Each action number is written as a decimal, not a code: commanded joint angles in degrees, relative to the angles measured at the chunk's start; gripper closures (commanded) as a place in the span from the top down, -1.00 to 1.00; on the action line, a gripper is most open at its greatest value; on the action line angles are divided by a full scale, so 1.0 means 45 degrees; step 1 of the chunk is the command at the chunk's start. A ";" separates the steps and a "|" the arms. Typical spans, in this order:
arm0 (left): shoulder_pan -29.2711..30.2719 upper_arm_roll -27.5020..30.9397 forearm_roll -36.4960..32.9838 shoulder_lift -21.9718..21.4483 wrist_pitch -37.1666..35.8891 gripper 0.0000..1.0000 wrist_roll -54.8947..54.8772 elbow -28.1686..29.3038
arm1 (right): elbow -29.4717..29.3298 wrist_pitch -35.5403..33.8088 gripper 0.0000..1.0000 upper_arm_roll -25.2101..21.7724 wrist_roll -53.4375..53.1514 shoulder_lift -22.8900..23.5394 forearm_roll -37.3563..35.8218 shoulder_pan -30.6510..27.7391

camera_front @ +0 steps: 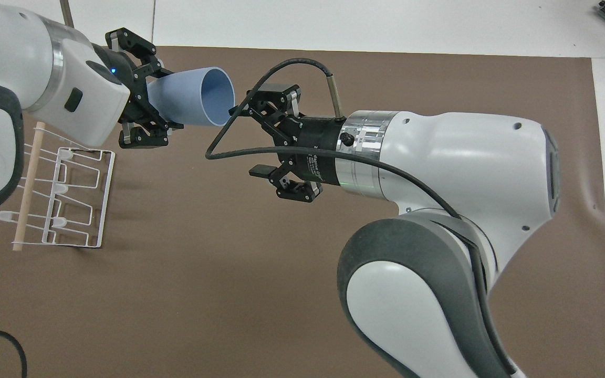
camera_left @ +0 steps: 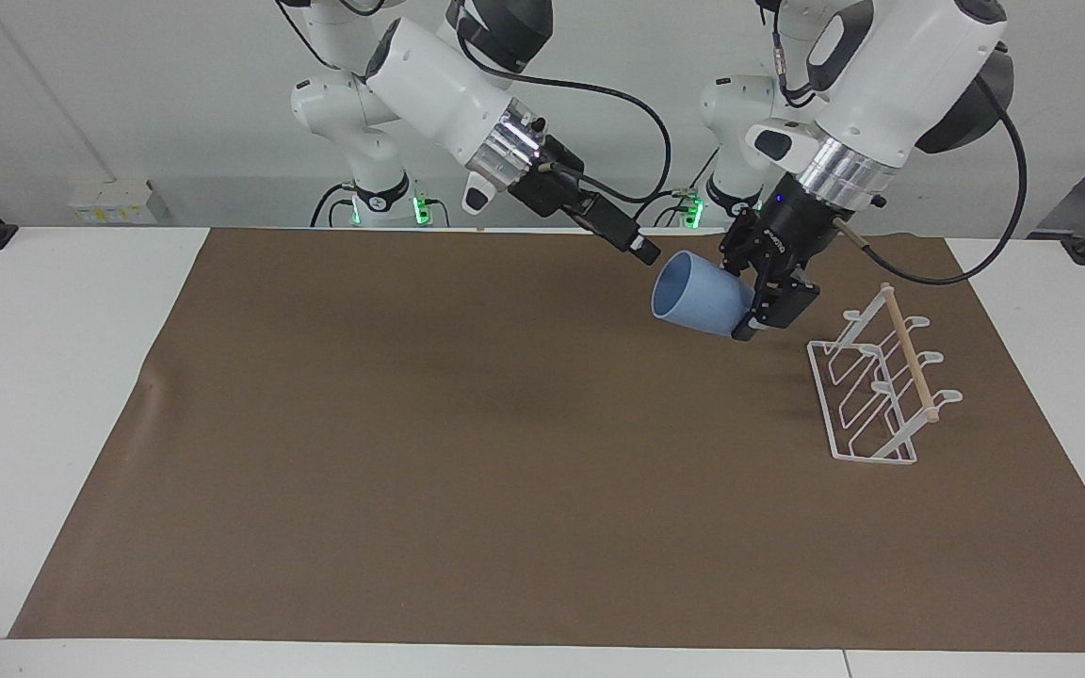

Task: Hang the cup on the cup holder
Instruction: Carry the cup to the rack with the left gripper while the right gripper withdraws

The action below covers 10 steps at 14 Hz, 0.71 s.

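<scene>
Left jaws clamped (right jaws spread)

A white table (camera_left: 53, 395) carries a large brown mat (camera_left: 467, 452) that covers most of its top, leaving bare white strips at both ends. On the mat, toward the left arm's end, stands the cup holder (camera_left: 877, 391), a white wire rack with a wooden dowel along its top.

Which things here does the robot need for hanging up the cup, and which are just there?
Needed for the job:
- blue cup, held in the air by its base in the left gripper
- white cup holder, standing on the mat

Just there:
- right gripper, open, beside the cup's mouth
- brown mat
- white table
</scene>
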State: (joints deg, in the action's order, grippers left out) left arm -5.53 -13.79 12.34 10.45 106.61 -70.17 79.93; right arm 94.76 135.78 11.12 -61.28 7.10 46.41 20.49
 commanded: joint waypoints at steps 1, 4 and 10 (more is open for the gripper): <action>0.0485 0.0017 -0.0938 -0.0759 0.0020 -1.00 -0.0051 0.1102 | 0.0114 -0.1068 0.88 0.0047 0.2279 -0.0191 -0.1730 -0.0411; 0.0525 0.0017 -0.2968 -0.1090 -0.0449 -1.00 0.0085 0.1589 | 0.0095 -0.2339 0.90 0.0047 0.6162 -0.0250 -0.3374 -0.1054; 0.0661 -0.0002 -0.7049 -0.1719 -0.0099 -1.00 0.1023 0.3389 | -0.0119 -0.3317 1.00 0.0028 1.2926 -0.0367 -0.8250 -0.1701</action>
State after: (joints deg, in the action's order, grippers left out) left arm -3.28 -13.61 -13.67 4.70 104.94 -66.71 91.75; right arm 94.51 122.36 10.78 -10.56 6.40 16.70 13.14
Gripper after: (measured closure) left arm 0.260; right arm 0.000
